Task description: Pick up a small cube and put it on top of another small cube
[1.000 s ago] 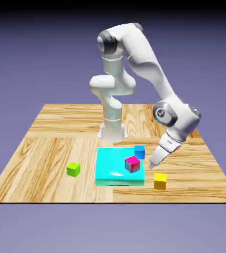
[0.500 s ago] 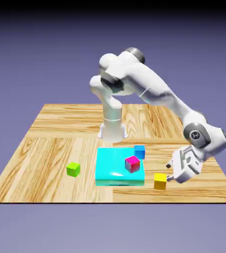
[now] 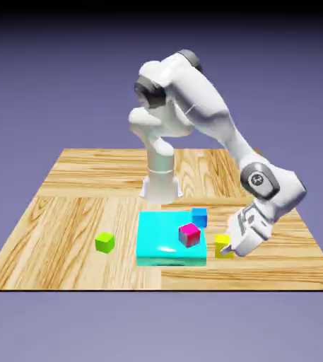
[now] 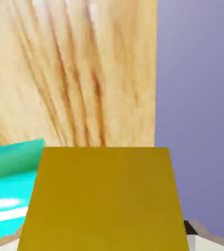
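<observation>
1. The end effector (image 3: 227,247) sits low at the exterior view's right, tilted well over toward level, and is clamped on the yellow cube (image 3: 222,244). In the hand view that cube (image 4: 104,198) fills the lower frame between the finger tips, which it mostly hides.
2. The yellow cube is at or just above the tabletop (image 3: 65,212), just beside the right edge of the cyan slab (image 3: 160,237); whether it has left the wood I cannot tell.
3. Judged from its look, the cube is rigid, light and smooth-sided. A squeeze across two opposite flat faces, centred, suits it best; an off-centre hold could let it twist or slip.
4. On the slab rests the magenta cube (image 3: 189,234), and the blue cube (image 3: 199,216) stands at the slab's far corner.
5. The lime-green cube (image 3: 104,242) stands alone, well apart, toward the exterior view's left, beyond the slab. Carrying across will probably need a lift clear of the slab and magenta cube.
</observation>
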Controlling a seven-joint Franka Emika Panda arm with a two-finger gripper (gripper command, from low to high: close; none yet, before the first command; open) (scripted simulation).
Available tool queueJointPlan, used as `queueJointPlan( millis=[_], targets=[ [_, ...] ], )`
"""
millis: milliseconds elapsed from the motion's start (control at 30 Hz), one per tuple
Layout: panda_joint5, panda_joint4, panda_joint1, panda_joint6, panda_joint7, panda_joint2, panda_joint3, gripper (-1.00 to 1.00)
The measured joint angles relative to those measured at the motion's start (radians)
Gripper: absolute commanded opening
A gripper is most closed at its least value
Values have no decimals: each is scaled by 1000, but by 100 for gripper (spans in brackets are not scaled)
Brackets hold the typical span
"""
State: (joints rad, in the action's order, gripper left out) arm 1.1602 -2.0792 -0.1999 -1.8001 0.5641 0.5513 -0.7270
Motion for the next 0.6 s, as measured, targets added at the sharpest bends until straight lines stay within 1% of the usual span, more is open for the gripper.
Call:
queueJointPlan(
  millis=[200,600],
  targets=[
    [168,-209,-93,-231,-77,-218,134,-100],
    [630,-644,-301,-687,-261,-571,464,-100]
  ],
)
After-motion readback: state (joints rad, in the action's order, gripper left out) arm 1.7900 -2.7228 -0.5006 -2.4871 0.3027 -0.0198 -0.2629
